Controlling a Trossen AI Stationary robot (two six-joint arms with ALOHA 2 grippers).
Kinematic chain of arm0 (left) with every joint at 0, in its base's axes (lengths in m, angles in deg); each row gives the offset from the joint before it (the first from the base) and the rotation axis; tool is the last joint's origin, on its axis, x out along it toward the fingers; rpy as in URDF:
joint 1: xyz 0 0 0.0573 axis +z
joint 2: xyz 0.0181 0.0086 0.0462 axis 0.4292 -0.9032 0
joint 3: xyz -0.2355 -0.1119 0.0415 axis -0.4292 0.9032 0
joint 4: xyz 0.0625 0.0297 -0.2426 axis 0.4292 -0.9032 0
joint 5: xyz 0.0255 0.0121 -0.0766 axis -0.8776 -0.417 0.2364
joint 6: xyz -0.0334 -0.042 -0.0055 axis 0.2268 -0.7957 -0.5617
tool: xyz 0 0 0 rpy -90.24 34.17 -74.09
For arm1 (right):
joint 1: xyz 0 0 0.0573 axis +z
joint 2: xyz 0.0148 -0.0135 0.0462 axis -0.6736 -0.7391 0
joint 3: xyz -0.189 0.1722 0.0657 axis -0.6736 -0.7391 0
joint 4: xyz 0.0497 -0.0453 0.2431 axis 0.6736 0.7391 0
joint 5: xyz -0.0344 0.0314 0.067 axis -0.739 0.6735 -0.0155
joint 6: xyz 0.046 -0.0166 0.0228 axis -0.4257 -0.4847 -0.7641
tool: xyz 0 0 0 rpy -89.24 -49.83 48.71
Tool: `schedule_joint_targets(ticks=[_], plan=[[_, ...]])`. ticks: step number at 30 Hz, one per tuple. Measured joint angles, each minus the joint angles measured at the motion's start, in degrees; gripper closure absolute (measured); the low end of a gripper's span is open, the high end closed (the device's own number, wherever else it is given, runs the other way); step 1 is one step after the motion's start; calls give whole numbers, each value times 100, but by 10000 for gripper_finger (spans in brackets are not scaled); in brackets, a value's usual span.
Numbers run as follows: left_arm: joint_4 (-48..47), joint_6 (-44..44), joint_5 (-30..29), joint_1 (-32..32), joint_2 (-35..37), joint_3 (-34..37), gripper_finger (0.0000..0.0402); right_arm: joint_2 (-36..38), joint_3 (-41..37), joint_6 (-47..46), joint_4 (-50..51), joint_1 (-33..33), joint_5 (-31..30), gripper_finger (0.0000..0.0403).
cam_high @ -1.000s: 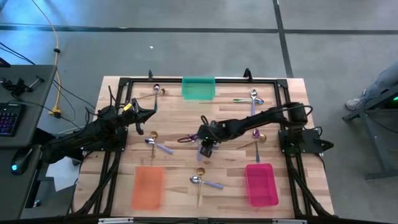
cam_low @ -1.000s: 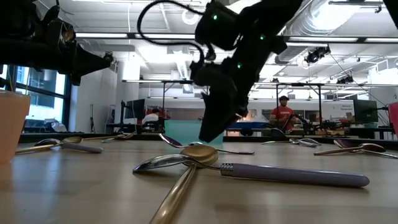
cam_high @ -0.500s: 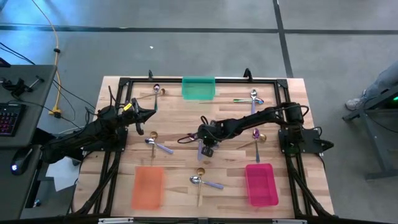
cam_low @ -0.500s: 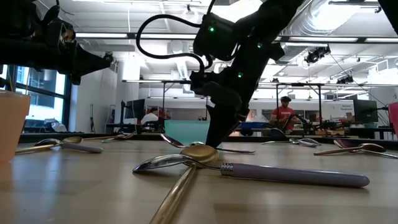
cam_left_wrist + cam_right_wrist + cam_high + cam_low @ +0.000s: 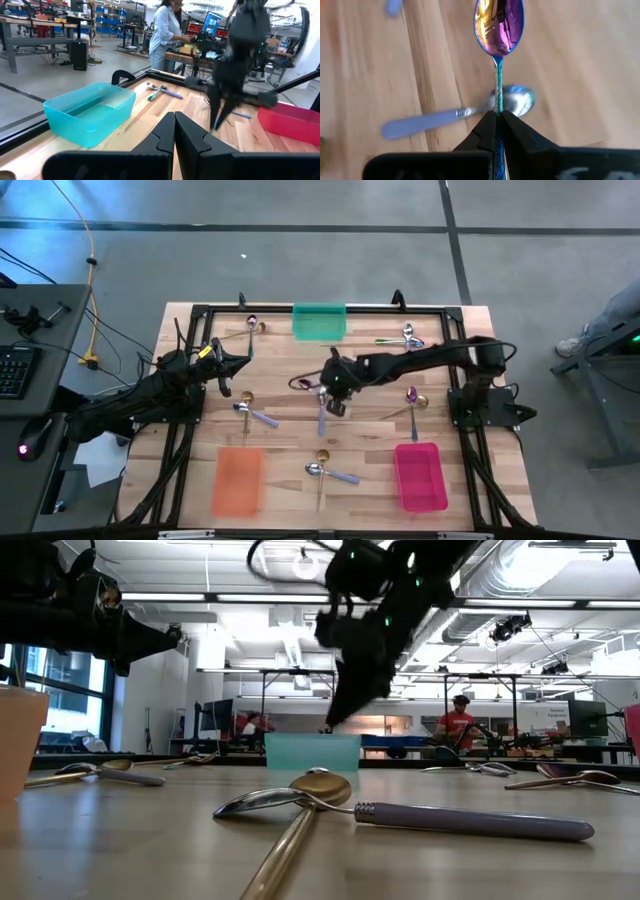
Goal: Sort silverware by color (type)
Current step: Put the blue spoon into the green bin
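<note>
My right gripper [image 5: 333, 387] hangs over the table's middle, shut on an iridescent purple-blue spoon [image 5: 498, 22] whose bowl [image 5: 300, 383] points toward the table's left. Under it a silver spoon with a lavender handle [image 5: 455, 117] lies flat on the wood. More silverware lies about: a pair at the far left [image 5: 250, 326], a pair at the far right [image 5: 406, 337], a pair left of centre [image 5: 246, 410], a crossed pair near the front [image 5: 322, 469], and a pair right of centre [image 5: 412, 398]. My left gripper [image 5: 240, 363] waits shut at the table's left. My right gripper pinches the iridescent spoon's thin handle [image 5: 498, 102] between its two fingers, a little behind the bowl. The fingers slant down from the table's right and lie along the handle, so the bowl sticks out ahead of the fingertips. The spoon is lifted clear of the table.
A green tray [image 5: 320, 321] stands at the far edge's middle, an orange tray [image 5: 238, 480] at the near left and a pink tray [image 5: 420, 476] at the near right. A black frame [image 5: 200, 310] runs round the tabletop. People show in the room beyond.
My right gripper has shut on the iridescent spoon's handle, then risen and gone toward the far edge. The spoon has come off the table with it. The lavender-handled spoon beside it has stayed on the wood.
</note>
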Motion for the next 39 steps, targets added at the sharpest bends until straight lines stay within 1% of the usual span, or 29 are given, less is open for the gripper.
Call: schedule_joint_targets(ticks=[3, 8, 13, 18, 21, 27, 39], plan=[[0, -11, -2, 0, -1, -1, 401, 98, 479, 266, 483, -341, -23, 402], [0, -15, 0, 0, 1, 1, 401, 23, 1627, 1280, 1277, -1070, -153, 402], [1, -57, 0, 0, 1, -2, 401, -442, 2580, 2218, 1655, -1893, -153, 402], [0, -11, 0, 0, 1, -1, 401, -1191, 3209, 2296, 1643, -2435, 79, 403], [0, -11, -1, -1, -1, -2, 401, -1637, 3416, 2183, 1643, -2608, 262, 403], [0, -7, -2, 0, 1, -1, 401, -2323, 3691, 2131, 1661, -2783, 321, 403], [0, 4, -17, 0, 1, -2, 401, -2718, 3756, 2102, 1641, -2913, 308, 403]])
